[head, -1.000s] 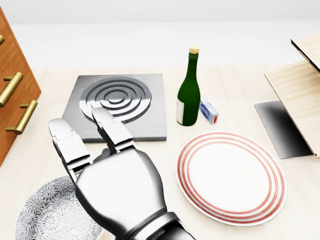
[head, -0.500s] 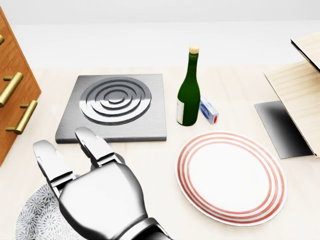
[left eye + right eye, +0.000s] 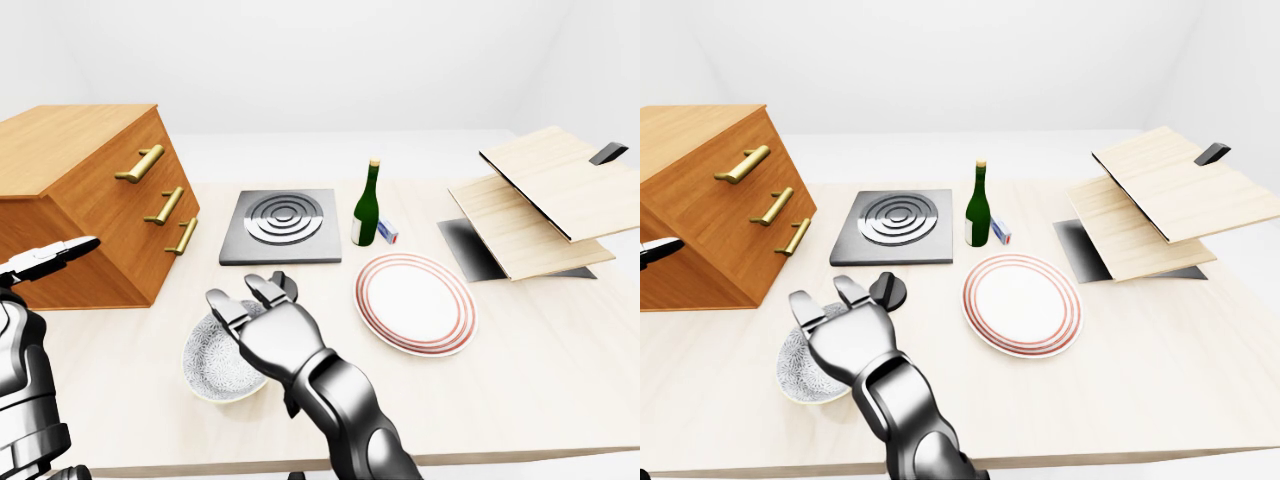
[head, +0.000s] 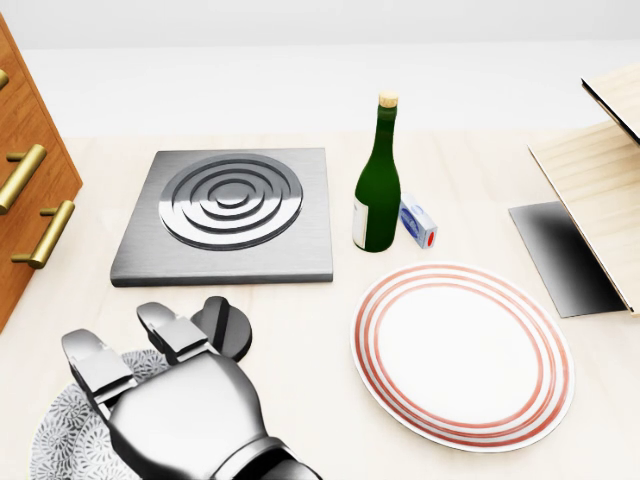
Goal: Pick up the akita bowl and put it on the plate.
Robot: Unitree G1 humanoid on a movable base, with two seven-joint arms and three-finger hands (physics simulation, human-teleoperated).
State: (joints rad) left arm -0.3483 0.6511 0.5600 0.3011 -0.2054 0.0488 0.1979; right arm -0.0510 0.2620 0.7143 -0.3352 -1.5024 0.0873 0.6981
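Observation:
The akita bowl (image 3: 213, 362), white with a fine grey pattern, sits near the table's bottom-left edge in the left-eye view. My right hand (image 3: 250, 298) hovers over its right rim with the fingers spread open and nothing held; in the head view it hides much of the bowl (image 4: 55, 445). The plate (image 4: 462, 355), white with red rings, lies empty to the right of the hand. My left hand (image 3: 55, 257) shows at the left edge with its fingers stretched out, beside the drawers and away from the bowl.
A wooden drawer cabinet (image 3: 90, 200) stands at the left. Above the bowl lies a grey burner plate (image 4: 228, 212), then a green bottle (image 4: 378, 185) and a small blue-white box (image 4: 418, 222). Tilted wooden boards (image 3: 540, 200) over a dark mat fill the right side.
In the head view my right hand has drawn down from over the burner plate to the bowl, and a black knob on the table now shows. Everything else is unmoved.

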